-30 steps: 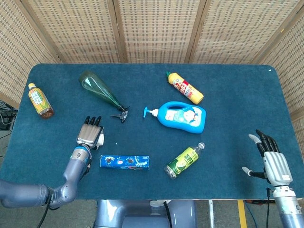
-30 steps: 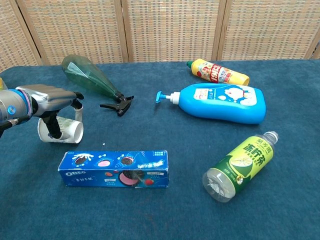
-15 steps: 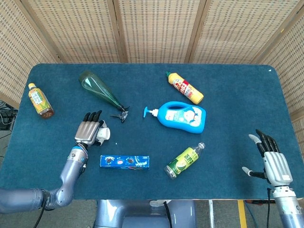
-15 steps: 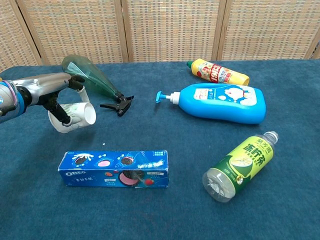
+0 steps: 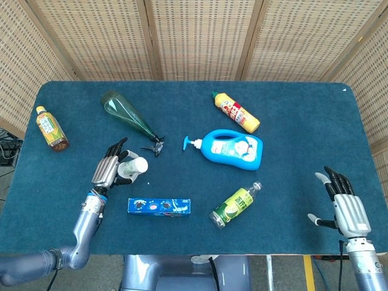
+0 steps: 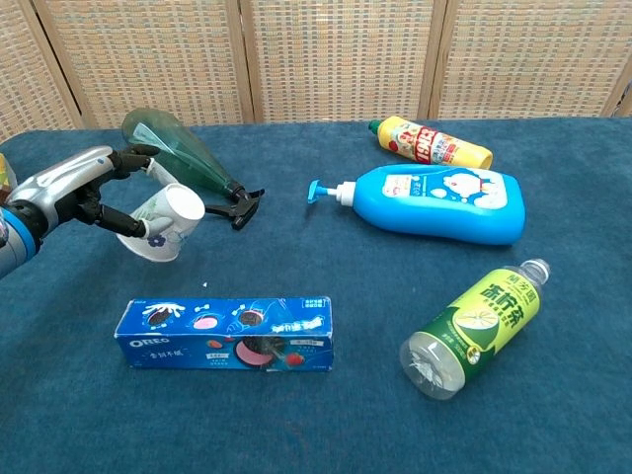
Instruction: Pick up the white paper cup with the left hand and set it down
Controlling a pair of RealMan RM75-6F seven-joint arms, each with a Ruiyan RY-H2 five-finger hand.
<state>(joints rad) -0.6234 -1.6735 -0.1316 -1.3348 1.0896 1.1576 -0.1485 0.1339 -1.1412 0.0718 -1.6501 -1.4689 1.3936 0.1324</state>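
My left hand (image 5: 109,170) (image 6: 84,190) holds the white paper cup (image 5: 133,169) (image 6: 163,224) above the blue tabletop, left of centre. The cup is tilted, its closed base pointing up and to the right, and small blue marks show on its side. It hangs above and behind the Oreo box (image 5: 159,207) (image 6: 225,334). My right hand (image 5: 345,204) is held above the table's near right edge, fingers spread and holding nothing; the chest view does not show it.
A green spray bottle (image 5: 129,117) (image 6: 185,157) lies just behind the cup. A blue pump bottle (image 5: 231,149) (image 6: 434,202), a yellow bottle (image 5: 236,112) (image 6: 431,143) and a lime drink bottle (image 5: 235,206) (image 6: 475,327) lie to the right. A tea bottle (image 5: 51,128) lies far left.
My left hand has lifted the cup off the table and turned it from lying on its side toward upside down, shifting it slightly right.
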